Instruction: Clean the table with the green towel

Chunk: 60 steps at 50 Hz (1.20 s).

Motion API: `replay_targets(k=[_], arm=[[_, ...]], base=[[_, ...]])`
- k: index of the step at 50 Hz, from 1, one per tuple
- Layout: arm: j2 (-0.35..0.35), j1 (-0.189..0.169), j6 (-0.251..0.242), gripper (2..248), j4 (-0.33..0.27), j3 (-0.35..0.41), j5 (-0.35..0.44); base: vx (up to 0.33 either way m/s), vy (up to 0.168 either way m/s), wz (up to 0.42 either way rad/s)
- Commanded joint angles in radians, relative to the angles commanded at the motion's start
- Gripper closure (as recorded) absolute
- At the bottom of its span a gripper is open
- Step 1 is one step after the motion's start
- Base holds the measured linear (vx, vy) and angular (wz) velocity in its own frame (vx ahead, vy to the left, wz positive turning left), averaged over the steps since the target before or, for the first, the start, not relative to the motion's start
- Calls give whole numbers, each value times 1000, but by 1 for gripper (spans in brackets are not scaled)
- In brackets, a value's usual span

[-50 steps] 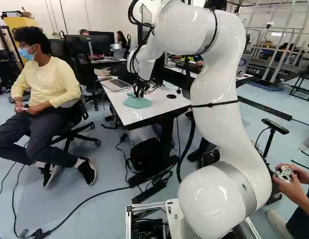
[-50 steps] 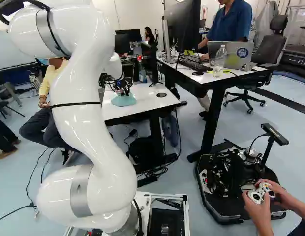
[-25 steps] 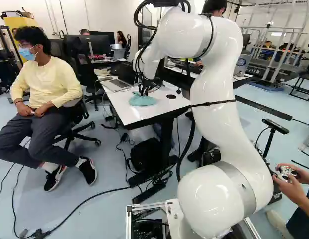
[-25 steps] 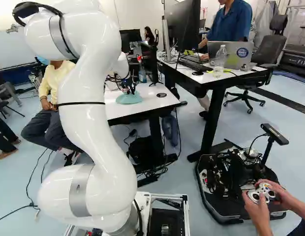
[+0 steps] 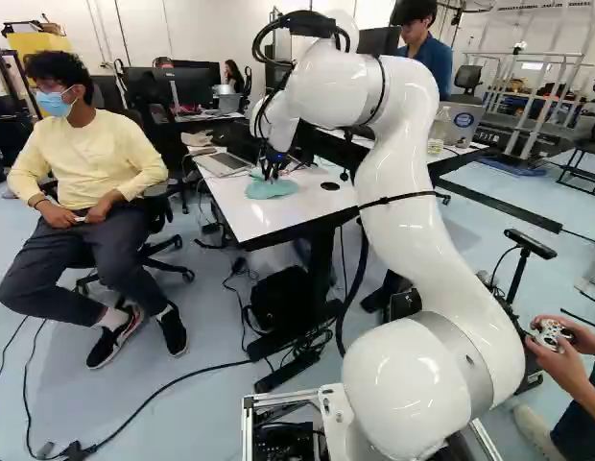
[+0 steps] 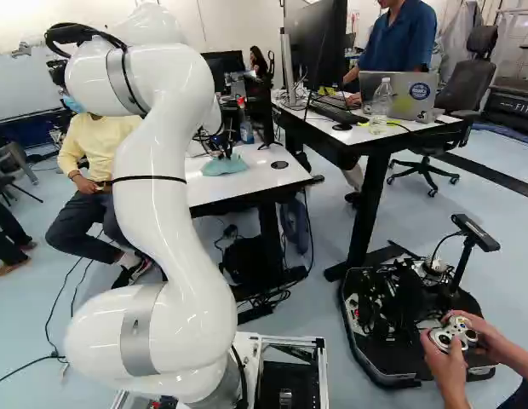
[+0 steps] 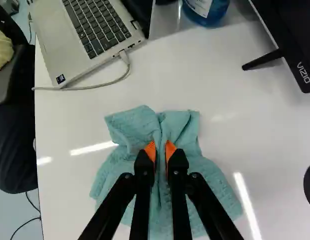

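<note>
At the table's near part in the left base view, the gripper point(image 5: 270, 173) is low over the white tabletop point(image 5: 248, 224). In the wrist view the gripper point(image 7: 161, 150) is shut on a gathered fold of the green towel point(image 7: 117, 167), with an orange pad on each side of the fold. The towel spreads out around and under the fingers, its skirt on the white surface. From the right base view too, the towel point(image 6: 224, 166) shows as a low mound below the gripper. Part of it is hidden under the fingers.
Ahead of the gripper, an open laptop point(image 7: 90, 35) with a cable point(image 7: 102, 86) stands beside a blue bottle point(image 7: 207, 11) and a black monitor point(image 7: 295, 45). A seated person point(image 5: 86, 173) is close to the table's side. Another robot's base point(image 6: 409, 324) stands on the floor.
The arm has shifted its upper links, carrying the gripped towel farther across the tabletop, away from the base. The towel looks flatter and more spread. The base has stayed still.
</note>
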Motion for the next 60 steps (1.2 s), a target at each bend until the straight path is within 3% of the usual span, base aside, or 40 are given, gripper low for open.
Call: replay_targets(k=[31,46,60], arm=[[-21,76,0,206,0,-31,0],[23,105,0,206,0,32,0],[80,99,0,206,0,114,0]], base=[[0,0,0],[0,0,0],[0,0,0]])
